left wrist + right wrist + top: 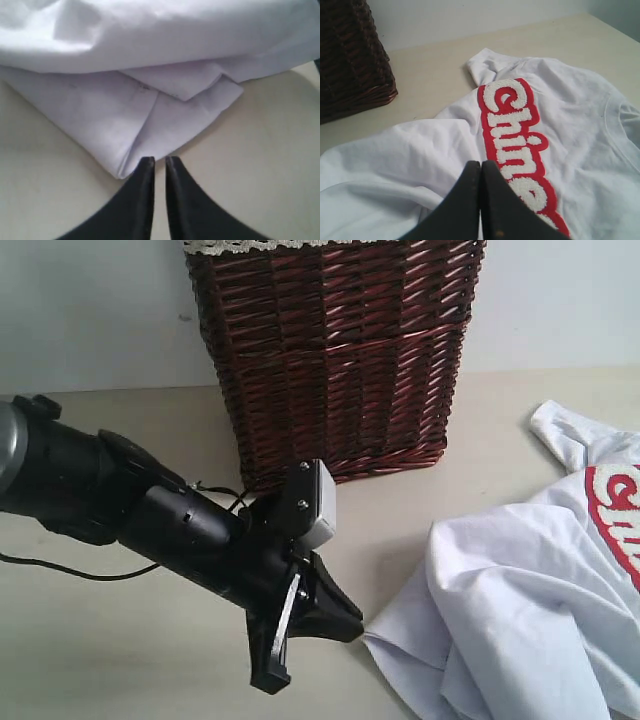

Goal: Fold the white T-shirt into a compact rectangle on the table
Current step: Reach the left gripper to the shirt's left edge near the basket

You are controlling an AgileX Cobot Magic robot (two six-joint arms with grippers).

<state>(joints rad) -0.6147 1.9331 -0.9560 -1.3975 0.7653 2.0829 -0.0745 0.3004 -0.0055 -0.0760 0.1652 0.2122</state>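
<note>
1. Layout: the white T-shirt [520, 590] lies crumpled on the worktop [120, 660], on the right of the exterior view. It is in front of and to the right of the wicker basket [340, 360] and does not touch it. The cloth sits in loose overlapping folds, not spread flat. The fuzzy red-outlined letters [512, 130] face up.
2. Left claw [158, 159]: low over the worktop, with its tips right at a pointed corner [125, 170] of the shirt on the side facing that arm. The jaws are parted by a thin slit. Bare worktop shows through the slit and no cloth lies in it, so the claw is released and grasping nothing.
3. Right claw [480, 164]: clenched, fingers pressed together, poised over the shirt body just beside the lettering. No fabric is visibly pinched. Cannot tell whether the tips touch the cloth.
4. Step in hand (judgement): an early one, taking hold of the near corner so the shirt can be drawn out flat. No fold towards a rectangle is made yet.
5. Next move calls for (judgement):
   - Open the left jaws wider.
   - Ease one finger under the corner and close on it.
   - The corner looks layered, so a shallow pinch may catch only the top ply or push the cloth away.
</note>
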